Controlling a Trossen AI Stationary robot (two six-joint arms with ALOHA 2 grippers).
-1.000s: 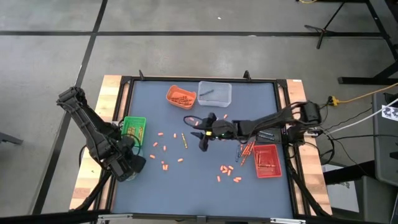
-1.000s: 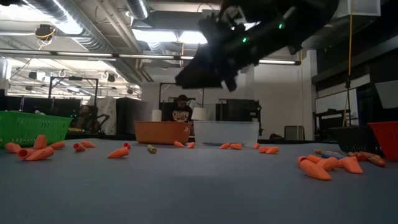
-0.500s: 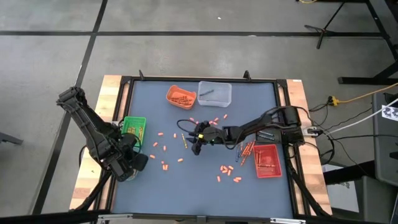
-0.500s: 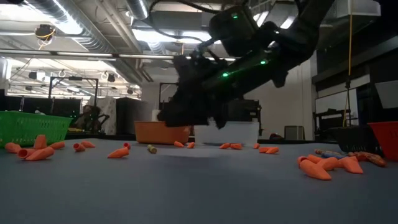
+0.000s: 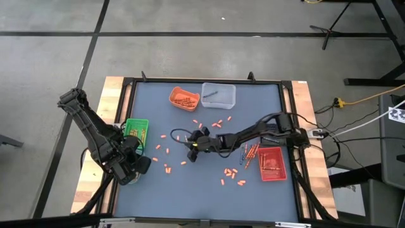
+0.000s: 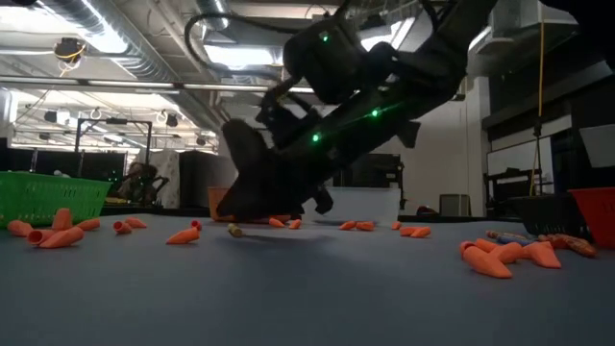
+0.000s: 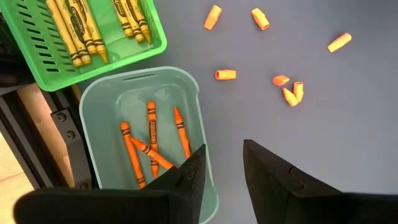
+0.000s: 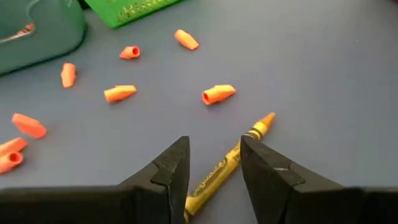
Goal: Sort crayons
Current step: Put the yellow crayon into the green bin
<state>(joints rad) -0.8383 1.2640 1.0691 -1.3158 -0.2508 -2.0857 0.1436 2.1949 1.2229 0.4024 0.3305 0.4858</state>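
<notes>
A yellow-orange crayon (image 8: 227, 158) lies flat on the blue table near its middle. My right gripper (image 8: 214, 150) is low over it, open, with one finger on each side of the crayon's wrapped body; in the high view this gripper (image 5: 190, 149) covers the crayon. My left gripper (image 7: 224, 163) hangs open at the table's left edge above a pale green tray (image 7: 143, 102) holding several orange crayons (image 7: 151, 140). Beside that tray, a green basket (image 7: 155, 45) holds several yellow crayons (image 7: 78, 28).
Short orange stubs (image 5: 168, 151) are scattered over the table's middle and near part. An orange tray (image 5: 184, 98) and a clear tray (image 5: 219, 94) stand at the far edge. A red tray (image 5: 273, 163) sits at the right, with a heap of crayons (image 5: 250, 152) beside it.
My right gripper has come down and gone toward the table's left, from above the middle of the table to just over the yellow-orange crayon. It stays open.
</notes>
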